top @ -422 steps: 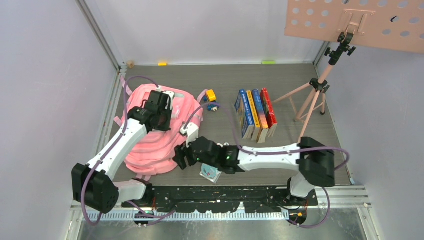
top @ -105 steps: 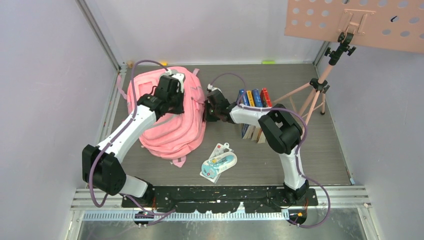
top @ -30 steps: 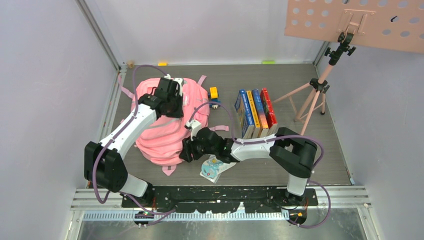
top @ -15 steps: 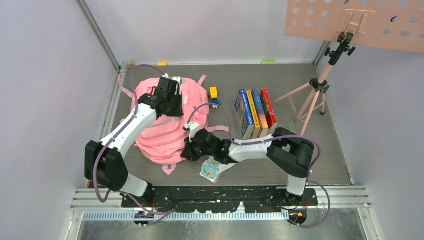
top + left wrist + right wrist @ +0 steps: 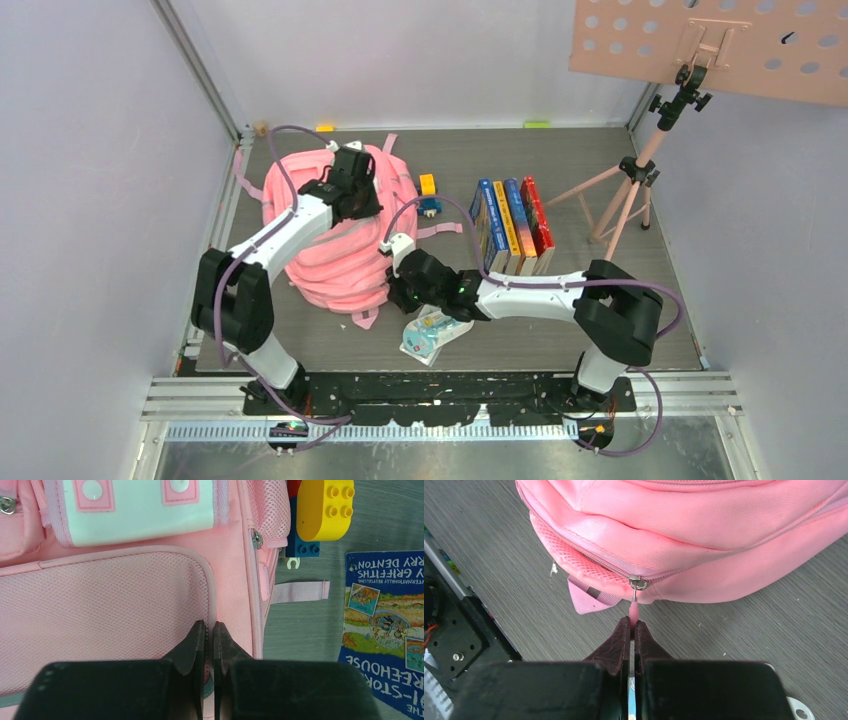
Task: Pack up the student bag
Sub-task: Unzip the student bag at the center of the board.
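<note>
The student bag [image 5: 335, 255] lies at the left rear of the table [image 5: 564, 249], bunched slightly farther back than a moment ago, with the left gripper [image 5: 209, 630] pinched on its pocket piping [image 5: 212, 592] and the right gripper [image 5: 632, 625], mostly open a second ago, now clamped on its zipper pull [image 5: 634, 611].

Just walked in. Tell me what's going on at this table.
Two robot arms are working on a pink bag lying on the table. The left claw is shut on the fabric at the edge of the bag's front pocket. The right claw is shut on the zip pull at a corner of the bag, where the zip looks closed. The books, toy blocks and a packet lie beside the bag, not packed.
</note>
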